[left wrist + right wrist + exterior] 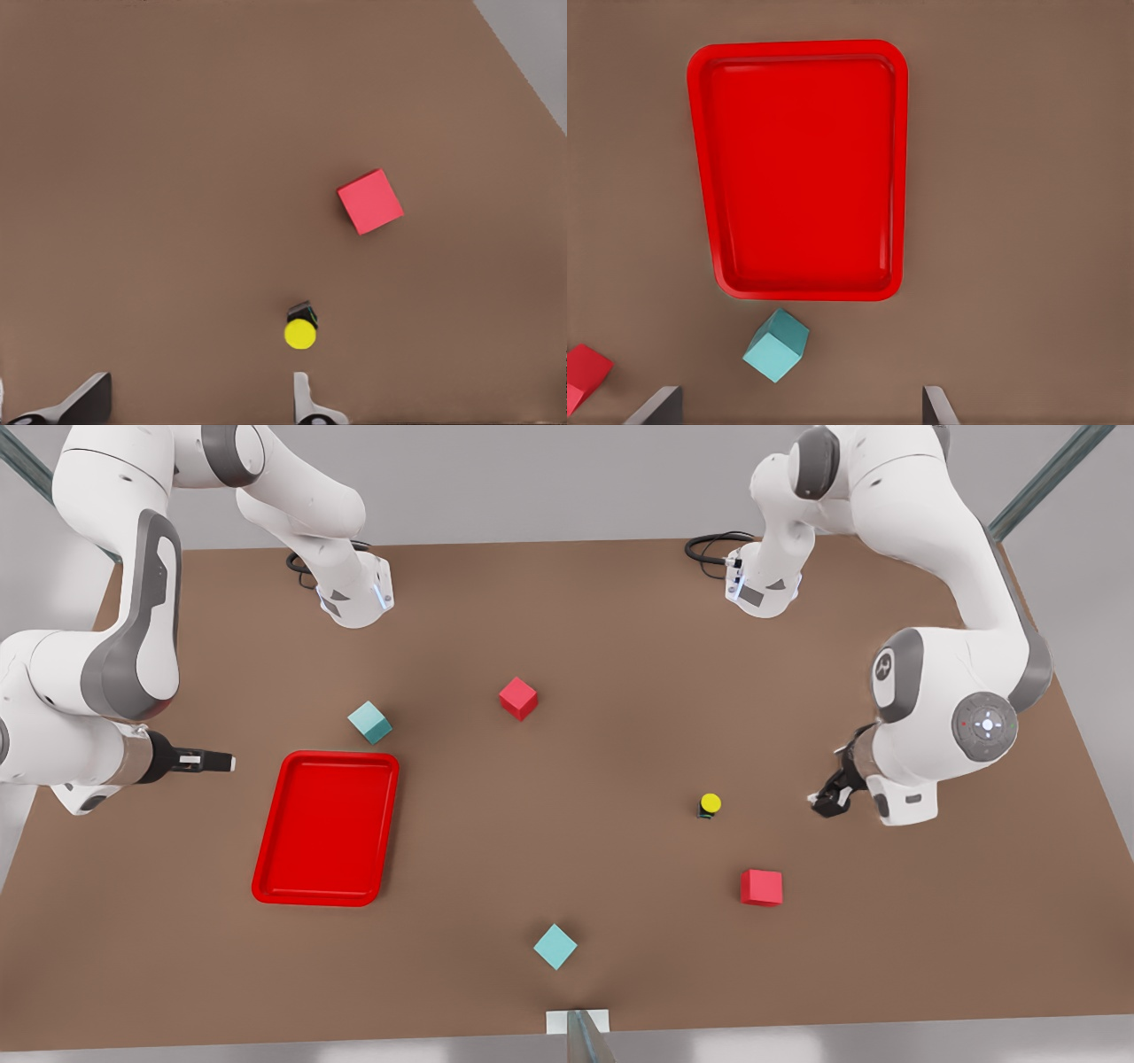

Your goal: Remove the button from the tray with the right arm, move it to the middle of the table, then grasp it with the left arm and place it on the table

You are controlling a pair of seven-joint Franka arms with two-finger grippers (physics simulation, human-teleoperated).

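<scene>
The button [710,804], a yellow cap on a dark base, stands upright on the brown table [620,646] toward the front view's right. It is also in the left wrist view, where the button [301,330] sits just ahead of the fingertips. My left gripper [826,802] [199,405] hovers open beside it, not touching it. The red tray [326,828] [804,168] lies at the front view's left with nothing in it. My right gripper [226,762] [799,409] is open, off the tray's far-left corner.
One red cube [518,697] [585,376] lies mid-table and another red cube [762,887] [370,201] near the button. A teal cube [370,722] [776,344] sits by the tray's far corner, a second teal cube [555,946] near the front edge. Both arm bases stand at the back.
</scene>
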